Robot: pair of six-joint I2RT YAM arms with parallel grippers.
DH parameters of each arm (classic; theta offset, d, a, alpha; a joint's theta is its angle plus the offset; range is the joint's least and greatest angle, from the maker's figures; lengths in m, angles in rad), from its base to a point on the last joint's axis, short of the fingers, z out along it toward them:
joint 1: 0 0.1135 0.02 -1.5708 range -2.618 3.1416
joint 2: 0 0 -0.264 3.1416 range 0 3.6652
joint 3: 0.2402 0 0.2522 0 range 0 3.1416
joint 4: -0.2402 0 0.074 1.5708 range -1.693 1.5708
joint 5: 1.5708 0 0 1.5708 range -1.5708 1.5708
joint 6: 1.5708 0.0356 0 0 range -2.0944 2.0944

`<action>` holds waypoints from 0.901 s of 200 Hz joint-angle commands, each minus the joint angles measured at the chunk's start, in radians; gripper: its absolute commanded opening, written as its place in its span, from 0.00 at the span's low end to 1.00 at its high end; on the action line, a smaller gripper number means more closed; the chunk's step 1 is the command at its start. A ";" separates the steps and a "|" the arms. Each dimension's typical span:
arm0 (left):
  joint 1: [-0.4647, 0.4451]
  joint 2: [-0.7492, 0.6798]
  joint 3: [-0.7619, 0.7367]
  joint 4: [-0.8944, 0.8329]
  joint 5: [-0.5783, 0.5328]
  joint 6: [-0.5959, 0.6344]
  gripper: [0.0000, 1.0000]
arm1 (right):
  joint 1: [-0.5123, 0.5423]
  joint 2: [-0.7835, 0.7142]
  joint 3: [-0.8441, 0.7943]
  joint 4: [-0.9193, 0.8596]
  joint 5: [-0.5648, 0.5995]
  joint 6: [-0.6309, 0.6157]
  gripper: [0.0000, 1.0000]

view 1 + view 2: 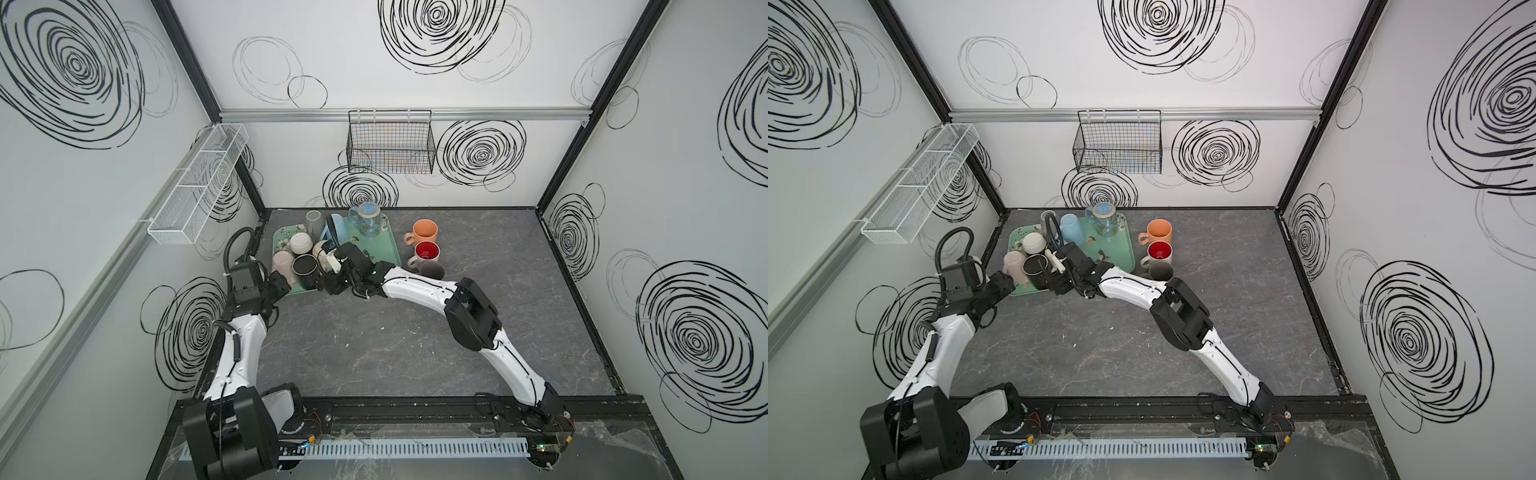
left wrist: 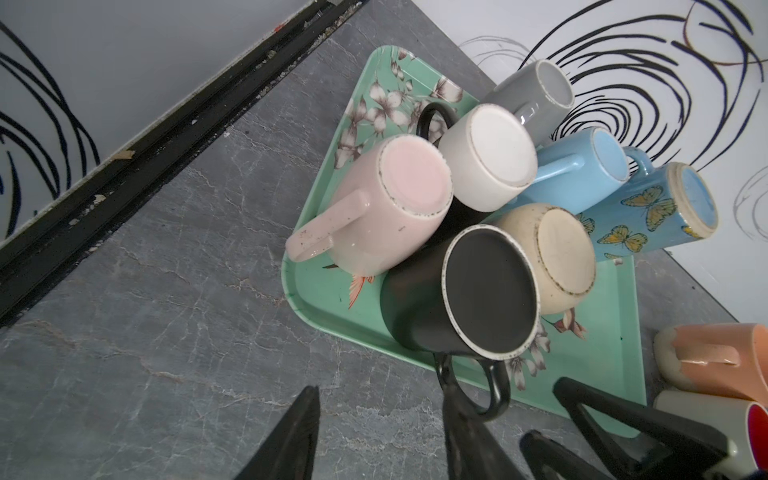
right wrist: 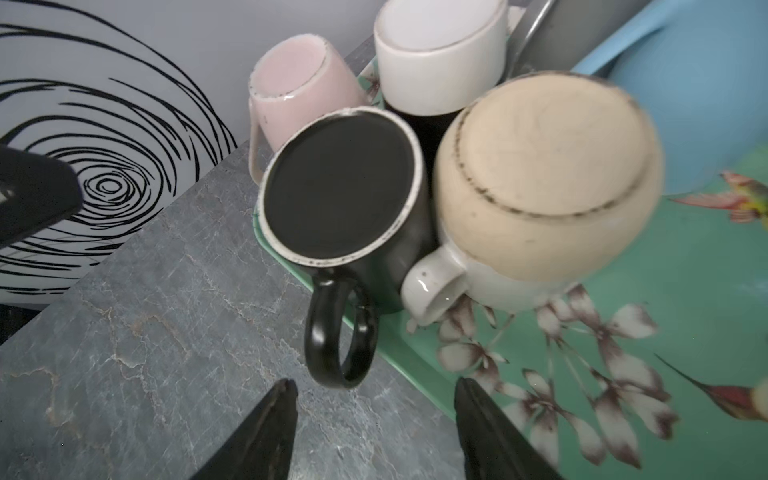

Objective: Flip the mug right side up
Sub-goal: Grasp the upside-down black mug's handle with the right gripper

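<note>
- The black mug (image 1: 304, 266) stands upside down, base up, at the near-left corner of the green tray (image 2: 324, 299). The tray lies at the far left of the table (image 1: 374, 353).
- Its handle points toward the near side and hangs out over the tray's near edge, above the table top.
- The pink mug (image 2: 386, 208) is just to its left and the cream mug (image 2: 557, 257) just to its right. Both are also base up and pressed close against it.
- Behind it, the white mug (image 2: 486, 158) is base up as well and sits higher than the others.
- My left gripper (image 2: 378, 399) comes in low from the near-left with its fingers apart and nothing between them.
- One of its fingers lies right against the black mug's handle in the left wrist view. I can't say for sure that it touches, as dark finger and dark handle run together there.
- My right gripper (image 3: 374, 382) reaches across from the right, over the tray's near edge. Its fingers are spread wide and not clamped on anything.
- In the right wrist view the handle's loop is just ahead of the two fingertips, roughly centred on the gap between them.
- On the bare table just right of the tray, the orange mug (image 1: 424, 235) and the red-lined mug (image 1: 426, 253) stand upright, mouths up.
</note>
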 commanded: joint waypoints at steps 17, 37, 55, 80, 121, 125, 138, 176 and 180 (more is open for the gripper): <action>0.020 -0.027 -0.038 0.043 0.029 -0.004 0.51 | 0.004 0.071 0.103 -0.017 0.015 -0.027 0.64; 0.021 -0.025 -0.055 0.058 0.040 -0.006 0.51 | 0.009 0.099 0.139 -0.016 0.017 -0.037 0.65; 0.021 -0.017 -0.060 0.063 0.048 -0.008 0.50 | 0.010 0.123 0.171 -0.017 0.024 -0.044 0.65; 0.021 -0.010 -0.061 0.068 0.054 -0.008 0.50 | 0.010 0.159 0.218 -0.024 0.037 -0.063 0.64; 0.021 -0.004 -0.066 0.070 0.056 0.001 0.50 | 0.011 0.179 0.254 -0.035 0.046 -0.110 0.48; 0.021 -0.003 -0.066 0.069 0.056 0.002 0.50 | 0.011 0.179 0.254 -0.039 0.049 -0.116 0.46; 0.023 -0.003 -0.068 0.069 0.054 0.004 0.50 | 0.015 0.173 0.253 -0.054 0.060 -0.140 0.37; 0.023 -0.006 -0.072 0.074 0.057 -0.001 0.50 | 0.028 0.153 0.251 -0.087 0.100 -0.224 0.19; 0.023 -0.008 -0.072 0.075 0.057 -0.001 0.50 | 0.030 0.152 0.251 -0.089 0.103 -0.234 0.17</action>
